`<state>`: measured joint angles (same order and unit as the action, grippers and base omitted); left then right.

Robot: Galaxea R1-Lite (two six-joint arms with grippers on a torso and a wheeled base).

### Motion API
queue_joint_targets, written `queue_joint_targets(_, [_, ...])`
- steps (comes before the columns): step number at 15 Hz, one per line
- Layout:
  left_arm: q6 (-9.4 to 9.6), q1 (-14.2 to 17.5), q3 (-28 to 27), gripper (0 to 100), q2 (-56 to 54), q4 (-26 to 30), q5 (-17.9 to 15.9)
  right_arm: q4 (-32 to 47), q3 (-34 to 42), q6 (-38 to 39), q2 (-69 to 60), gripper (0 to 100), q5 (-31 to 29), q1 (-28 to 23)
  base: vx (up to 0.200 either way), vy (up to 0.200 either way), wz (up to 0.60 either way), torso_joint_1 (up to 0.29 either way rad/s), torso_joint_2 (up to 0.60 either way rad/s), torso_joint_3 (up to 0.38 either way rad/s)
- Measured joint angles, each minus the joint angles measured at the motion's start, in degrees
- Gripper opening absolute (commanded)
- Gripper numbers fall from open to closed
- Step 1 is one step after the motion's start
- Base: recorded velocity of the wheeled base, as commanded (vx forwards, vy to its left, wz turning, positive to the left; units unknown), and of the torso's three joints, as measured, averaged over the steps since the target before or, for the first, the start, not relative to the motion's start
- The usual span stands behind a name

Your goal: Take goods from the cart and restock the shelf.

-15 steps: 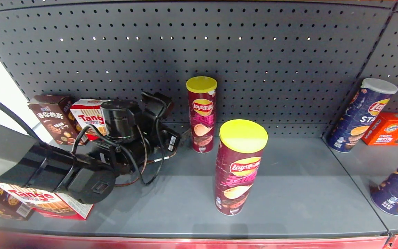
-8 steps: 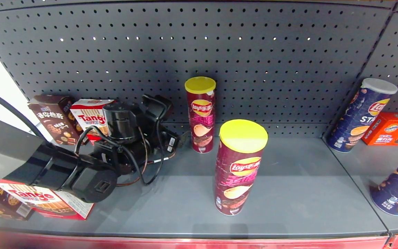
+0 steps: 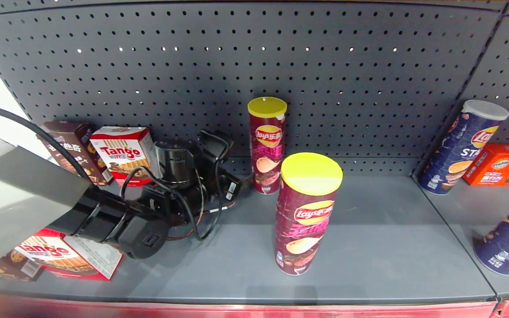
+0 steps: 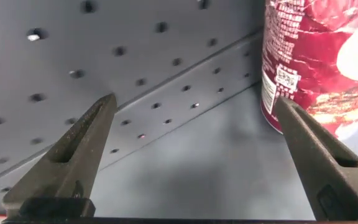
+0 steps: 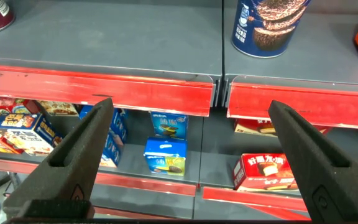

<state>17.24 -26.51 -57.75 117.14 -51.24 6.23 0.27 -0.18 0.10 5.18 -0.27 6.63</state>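
While I scan along the grey metal shelf [image 3: 369,247], I take my bearings from the near maroon cardboard chip tube with the yellow lid [image 3: 306,212], which stands upright at the middle. Far to its left and at the back stand a dark brown cookie box [image 3: 71,148] and a red-and-white wafer box [image 3: 124,152]. A second red-and-white wafer box [image 3: 66,260] stands upright to its left, near the front edge. My left gripper [image 4: 194,106] is low over the board, behind and left of that tube, with its two dark fingers spread wide and nothing between them. Just behind the near tube, against the pegboard, stands a matching rear maroon tube [image 3: 267,145]. One fingertip sits close by its base, though I cannot tell if they touch. Well to the right of the near tube a navy chip tube with a grey lid [image 3: 462,148] leans at the back beside an orange carton [image 3: 502,163], and another navy tube [image 3: 508,240] sits tilted nearer the front. My right gripper [image 5: 191,109] hangs out in front of the near tube's shelf with its fingers apart and empty, facing the red front lip [image 5: 98,78].
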Motion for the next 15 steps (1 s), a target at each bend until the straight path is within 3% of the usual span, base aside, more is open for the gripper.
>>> queue_joint_targets(8, [-0.02,-2.62,-2.91,100,2.10,0.02,0.99,0.00,0.00,0.00,0.00,100,0.02,0.00,0.000,0.000,0.00,0.000,0.00,0.000])
queue_joint_targets(15, [0.22,-2.78,-2.30,100,0.98,-0.44,1.27,0.00,0.00,0.00,0.00,100,0.00,0.04,0.000,0.000,0.00,0.000,0.00,0.000])
